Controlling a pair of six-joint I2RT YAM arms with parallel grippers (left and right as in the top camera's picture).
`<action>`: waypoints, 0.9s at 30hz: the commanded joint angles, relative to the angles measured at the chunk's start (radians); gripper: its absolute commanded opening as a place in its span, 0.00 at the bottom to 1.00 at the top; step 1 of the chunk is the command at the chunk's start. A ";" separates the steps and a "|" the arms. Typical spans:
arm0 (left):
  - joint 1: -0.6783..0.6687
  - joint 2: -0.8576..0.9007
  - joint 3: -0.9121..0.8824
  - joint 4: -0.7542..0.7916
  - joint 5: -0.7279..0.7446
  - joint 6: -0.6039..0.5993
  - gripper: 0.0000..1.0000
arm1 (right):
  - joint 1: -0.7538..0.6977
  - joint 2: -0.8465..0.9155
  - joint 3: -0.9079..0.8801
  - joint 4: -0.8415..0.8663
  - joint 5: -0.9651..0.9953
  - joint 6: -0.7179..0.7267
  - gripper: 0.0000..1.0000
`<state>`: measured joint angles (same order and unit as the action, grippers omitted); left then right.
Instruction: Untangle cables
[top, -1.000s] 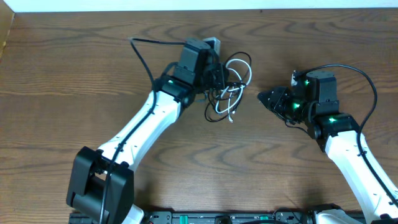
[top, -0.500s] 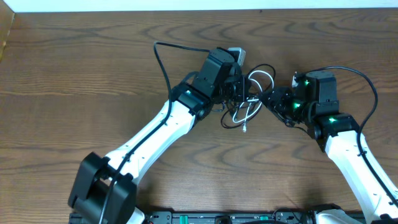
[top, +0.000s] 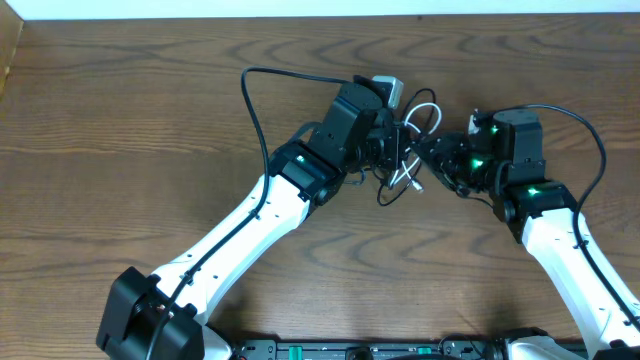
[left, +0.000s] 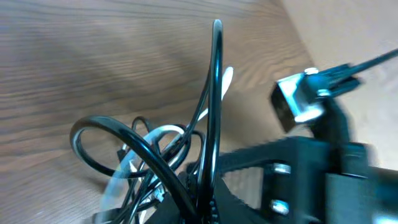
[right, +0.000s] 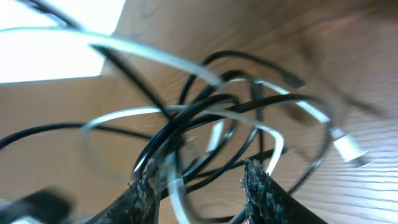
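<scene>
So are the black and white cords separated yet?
No, in the right wrist view the black cord and the white cord loop through each other in one tangle.

Overhead: straight down from high above the table (top: 120, 150), its far edge along the top of the view.
Left wrist: very near, low over the wood, facing the cables (left: 211, 112); blurred.
Right wrist: equally near, looking past its own fingertips (right: 146, 190).
Shared: the cables a little right of the table's middle, in all three.
</scene>
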<state>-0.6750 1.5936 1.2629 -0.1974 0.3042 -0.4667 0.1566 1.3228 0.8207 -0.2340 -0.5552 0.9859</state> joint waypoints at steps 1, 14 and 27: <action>-0.001 -0.017 0.000 -0.005 -0.061 0.024 0.07 | 0.009 0.007 0.001 0.010 -0.086 0.085 0.40; -0.040 -0.018 0.000 0.004 -0.029 0.028 0.07 | 0.009 0.013 0.001 -0.072 0.130 0.078 0.01; 0.140 -0.018 0.000 -0.065 -0.189 0.100 0.07 | -0.025 0.024 0.000 -0.464 0.736 -0.257 0.01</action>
<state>-0.6209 1.5974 1.2480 -0.2733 0.1993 -0.3874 0.1612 1.3327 0.8364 -0.6476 -0.1780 0.8455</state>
